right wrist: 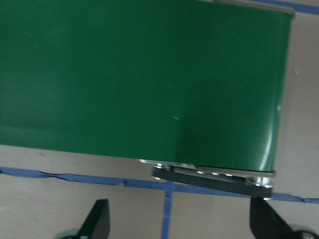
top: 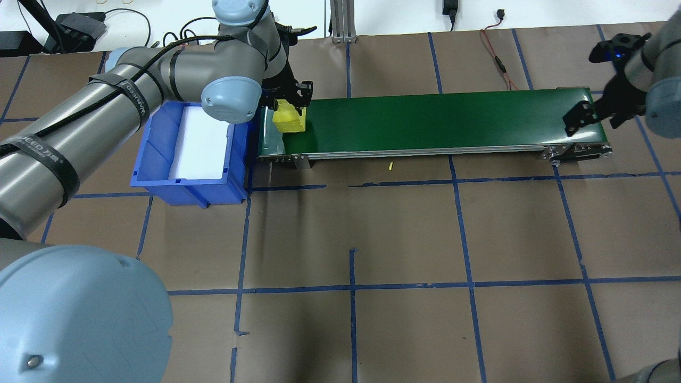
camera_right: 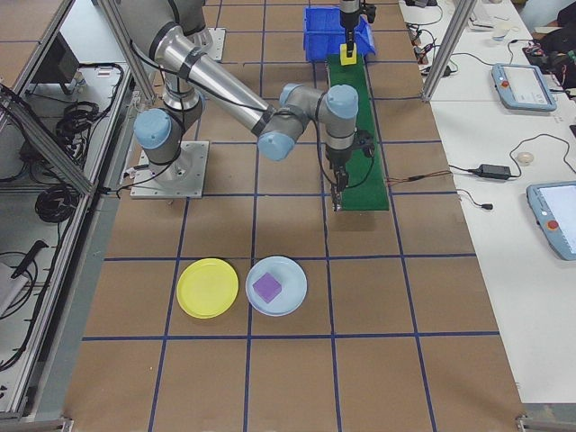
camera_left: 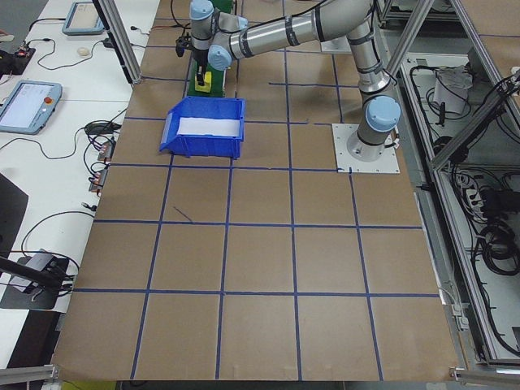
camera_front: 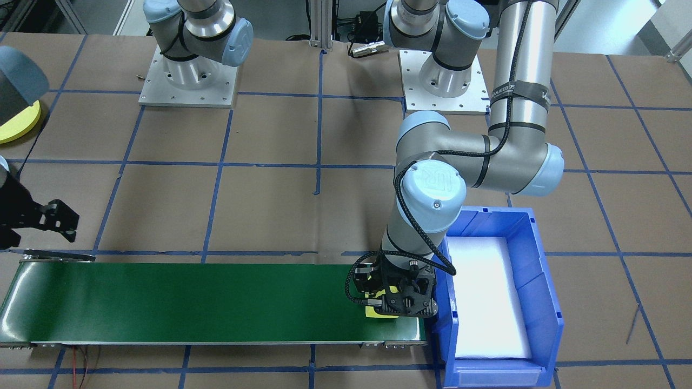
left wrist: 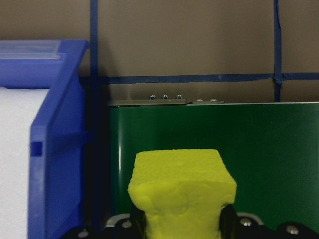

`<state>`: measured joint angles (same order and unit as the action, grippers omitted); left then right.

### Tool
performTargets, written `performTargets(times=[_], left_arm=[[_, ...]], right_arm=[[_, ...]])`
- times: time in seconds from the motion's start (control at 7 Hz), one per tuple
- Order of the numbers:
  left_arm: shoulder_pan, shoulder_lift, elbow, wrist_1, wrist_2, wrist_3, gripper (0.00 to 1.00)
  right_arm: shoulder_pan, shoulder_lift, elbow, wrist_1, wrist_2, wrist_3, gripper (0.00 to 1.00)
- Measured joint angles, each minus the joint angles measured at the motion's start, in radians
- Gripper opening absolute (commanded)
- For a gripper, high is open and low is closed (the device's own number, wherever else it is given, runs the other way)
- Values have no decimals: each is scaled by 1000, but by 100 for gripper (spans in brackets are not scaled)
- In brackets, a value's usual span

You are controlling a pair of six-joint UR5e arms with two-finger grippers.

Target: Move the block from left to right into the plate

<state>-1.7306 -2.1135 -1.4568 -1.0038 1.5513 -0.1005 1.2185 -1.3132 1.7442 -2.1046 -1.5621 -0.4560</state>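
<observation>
UR logo — left arm's joint cap

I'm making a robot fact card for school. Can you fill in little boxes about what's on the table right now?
left end effector: shut on the yellow block, over the left end of the green belt
right end effector: open, holding nothing, above the belt's other end
blue bin: beside the belt's left end, white lining inside
yellow plate: on the table, nothing on it
light blue plate: next to the yellow plate
purple block: on the light blue plate
</observation>
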Motion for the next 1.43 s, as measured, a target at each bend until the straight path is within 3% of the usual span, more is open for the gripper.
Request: performTargets(times=[0.29,0.57,1.14,1.43], left_arm=[[-2,48,-4,-17,2,11,100],[47,204,-10,-189,9,31,100],[230,545,-72,-558,30,184,100],[245,623,-89,-656,38,192,100]], right_arm=[[144,-1,-61,41,62,236,100],[197,7,-78,40,124,333,100],[212,-15,-54,72,131,351,100],[227,-60,-41,132,112,357,100]])
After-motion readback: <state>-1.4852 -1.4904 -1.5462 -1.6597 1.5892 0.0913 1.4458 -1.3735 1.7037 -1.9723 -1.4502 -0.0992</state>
